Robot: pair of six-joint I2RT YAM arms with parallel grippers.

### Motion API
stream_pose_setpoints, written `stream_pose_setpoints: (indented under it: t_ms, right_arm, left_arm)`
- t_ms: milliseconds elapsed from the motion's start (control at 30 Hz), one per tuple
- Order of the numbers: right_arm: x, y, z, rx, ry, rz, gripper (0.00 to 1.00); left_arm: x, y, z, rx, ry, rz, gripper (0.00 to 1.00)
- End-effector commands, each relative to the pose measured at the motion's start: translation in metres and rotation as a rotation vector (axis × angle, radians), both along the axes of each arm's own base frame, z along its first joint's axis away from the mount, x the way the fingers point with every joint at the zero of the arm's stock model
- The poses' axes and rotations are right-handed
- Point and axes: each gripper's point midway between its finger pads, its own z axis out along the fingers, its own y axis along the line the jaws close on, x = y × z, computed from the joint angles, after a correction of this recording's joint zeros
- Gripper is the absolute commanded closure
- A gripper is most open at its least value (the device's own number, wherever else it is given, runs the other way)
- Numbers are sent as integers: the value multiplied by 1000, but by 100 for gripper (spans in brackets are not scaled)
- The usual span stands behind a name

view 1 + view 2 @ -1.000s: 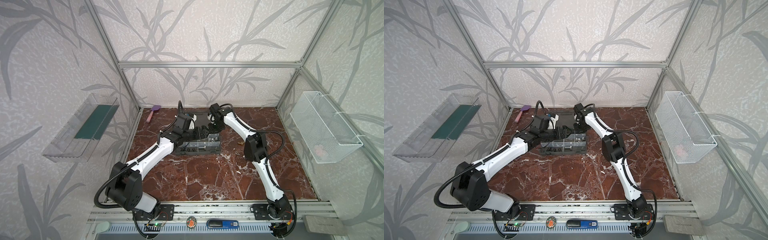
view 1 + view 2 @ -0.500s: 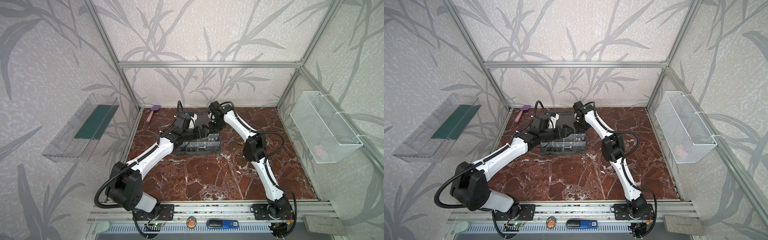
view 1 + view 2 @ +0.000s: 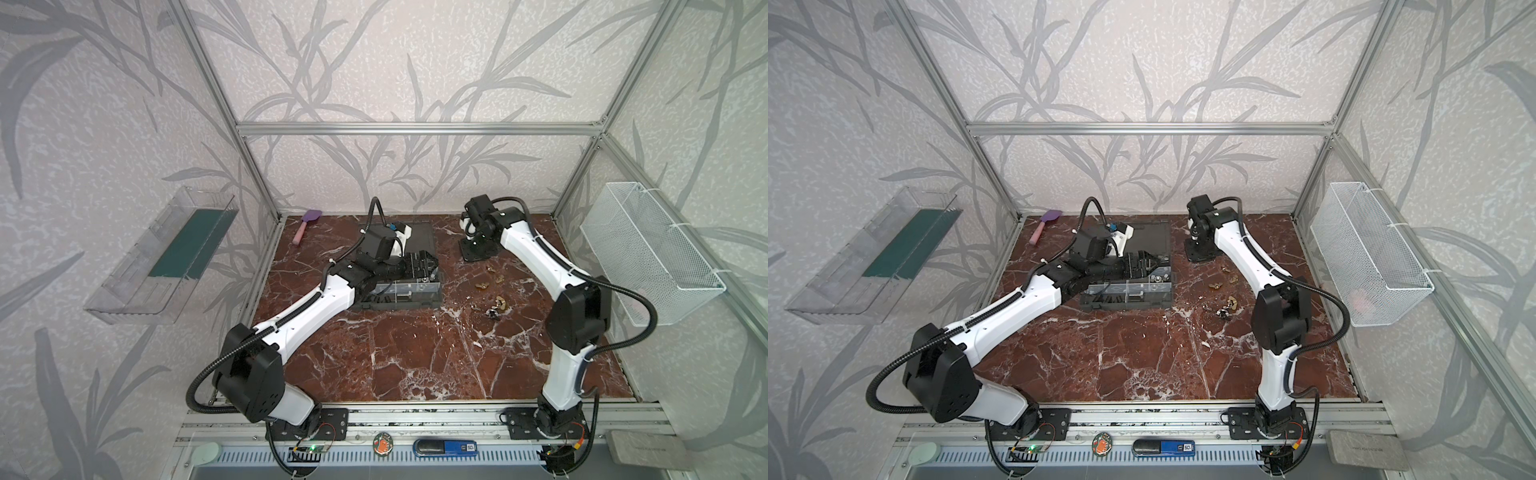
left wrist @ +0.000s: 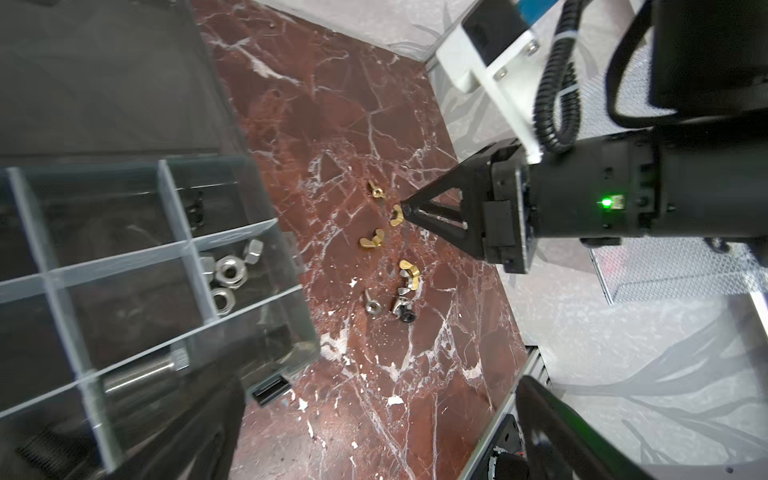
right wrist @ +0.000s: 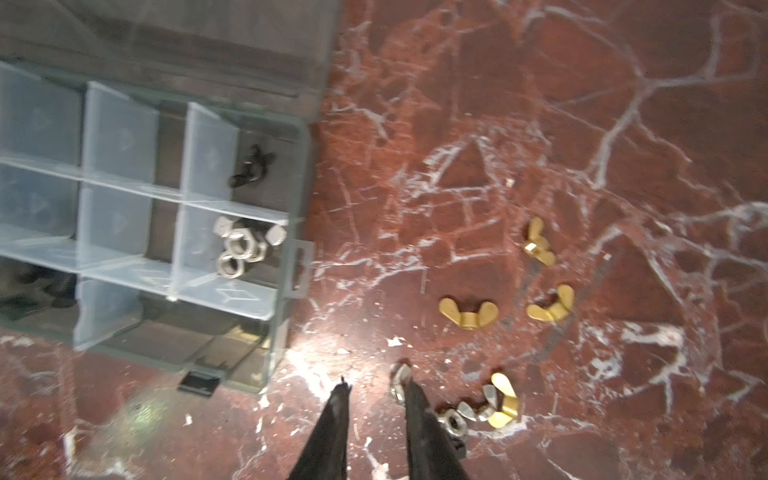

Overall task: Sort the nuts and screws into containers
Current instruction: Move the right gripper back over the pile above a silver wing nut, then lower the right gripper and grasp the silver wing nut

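Right gripper [image 5: 374, 395] is held slightly parted and empty, tips well above the table. Wing nuts [image 5: 468, 313] are scattered near the organizer case [image 5: 286, 332]; sorted hex nuts [image 5: 237, 249] are seen inside. Pick step judged; one nut must be straddled before closing.

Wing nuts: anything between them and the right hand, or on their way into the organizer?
Nothing visible stands between the open right hand and the brass wing nuts. The organizer case lies open, but the left hand hovers over it and may crowd the drop.
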Motion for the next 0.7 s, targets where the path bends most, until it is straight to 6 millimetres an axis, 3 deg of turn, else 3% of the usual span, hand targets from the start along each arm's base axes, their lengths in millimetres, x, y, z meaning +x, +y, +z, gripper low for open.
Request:
stream_pose_setpoints:
  t_ms: [0, 133, 300, 467, 667]
  right_arm:
    - [-9, -31, -13, 18, -6, -78, 73]
    - [-33, -58, -44, 61, 53, -146, 73]
    - [-66, -62, -79, 77, 132, -167, 73]
    - [-96, -57, -109, 124, 203, -183, 72]
    - [-111, -60, -120, 115, 219, -187, 72]
  left_arm:
    - [0, -27, -5, 14, -19, -41, 1]
    - [-11, -62, -7, 13, -2, -118, 1]
    - [-26, -89, -12, 35, 24, -210, 1]
    - [-29, -92, -20, 46, 34, -222, 0]
    - [-35, -87, -21, 51, 35, -218, 0]
